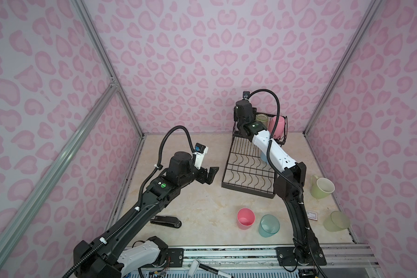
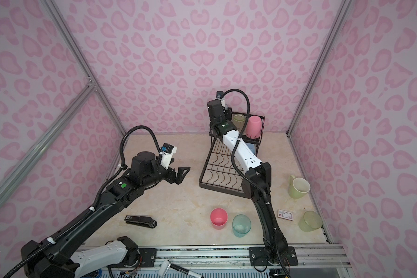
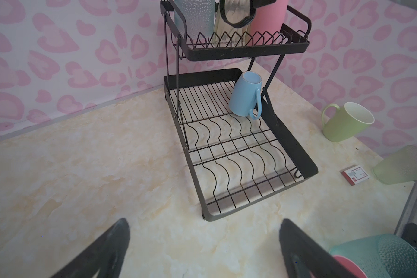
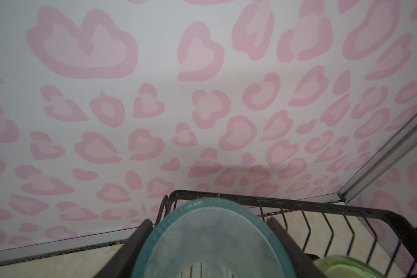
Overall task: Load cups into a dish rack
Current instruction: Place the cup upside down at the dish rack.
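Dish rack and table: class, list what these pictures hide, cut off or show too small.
Pale blue tumbler: only its base shows in the right wrist view; the edge cuts off the rest.
Right hand: hidden behind its own wrist in both top views.
Light blue mug: mostly behind the right arm in both top views.
Card: print too small to read.

A black stapler [image 1: 165,221] lies on the marbled tabletop [image 1: 202,199] near its front edge; a small red-and-white card [image 2: 286,214] rests well apart, beneath pink spotted walls [image 1: 202,60].
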Motion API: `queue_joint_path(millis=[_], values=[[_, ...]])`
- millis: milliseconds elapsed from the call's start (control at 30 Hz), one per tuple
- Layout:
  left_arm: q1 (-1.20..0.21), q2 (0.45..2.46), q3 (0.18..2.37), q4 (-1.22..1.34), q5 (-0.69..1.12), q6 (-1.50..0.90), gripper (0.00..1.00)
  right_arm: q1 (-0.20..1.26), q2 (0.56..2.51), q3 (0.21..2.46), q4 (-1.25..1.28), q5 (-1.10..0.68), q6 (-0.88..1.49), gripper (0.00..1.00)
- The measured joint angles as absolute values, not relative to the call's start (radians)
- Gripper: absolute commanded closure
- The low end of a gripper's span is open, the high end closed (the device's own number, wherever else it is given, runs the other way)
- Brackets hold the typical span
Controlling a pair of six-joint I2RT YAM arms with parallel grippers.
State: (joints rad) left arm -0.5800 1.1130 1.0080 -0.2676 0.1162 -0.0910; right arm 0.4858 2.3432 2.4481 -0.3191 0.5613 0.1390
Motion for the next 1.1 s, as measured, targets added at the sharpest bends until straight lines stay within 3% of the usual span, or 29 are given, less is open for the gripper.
queue_joint_path(millis=[300, 767, 1100], values=[[-0.58, 1.126, 1.008, -0.267, 0.117, -0.098, 0.02, 0.475, 2.313, 2.34, -0.255, 0.564, 0.163, 0.4], [-0.58, 1.13, 1.008, -0.267, 0.123, -0.099, 0.02, 0.471, 2.294, 2.302, -0.223, 0.556, 0.166, 0.17], [-0.58, 1.13, 1.008, -0.267, 0.123, -0.105, 0.01, 0.484, 2.264, 2.342, -0.223, 0.557, 0.135, 0.12]])
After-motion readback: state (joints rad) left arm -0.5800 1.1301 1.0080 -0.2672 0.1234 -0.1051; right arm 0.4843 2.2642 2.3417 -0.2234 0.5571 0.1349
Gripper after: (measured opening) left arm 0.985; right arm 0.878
